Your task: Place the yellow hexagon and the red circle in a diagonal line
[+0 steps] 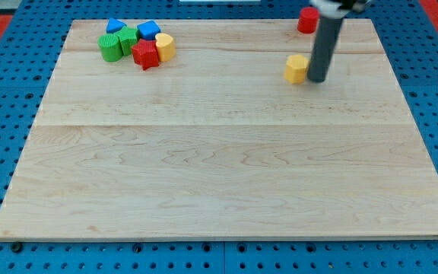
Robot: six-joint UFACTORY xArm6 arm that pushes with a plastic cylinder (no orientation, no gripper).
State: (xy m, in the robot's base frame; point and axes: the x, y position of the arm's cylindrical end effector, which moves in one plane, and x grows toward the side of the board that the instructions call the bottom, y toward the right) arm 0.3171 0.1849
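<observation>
The yellow hexagon (296,68) lies on the wooden board (219,167) at the upper right. The red circle (307,20) stands above it near the board's top edge, partly hidden by the rod. My tip (317,79) rests on the board right beside the yellow hexagon's right side, touching or almost touching it. The rod rises from there to the view's top.
A cluster of blocks sits at the board's upper left: a green block (110,48), a second green block (128,38), a blue block (115,26), a second blue block (148,30), a red star (146,55) and a yellow block (165,46).
</observation>
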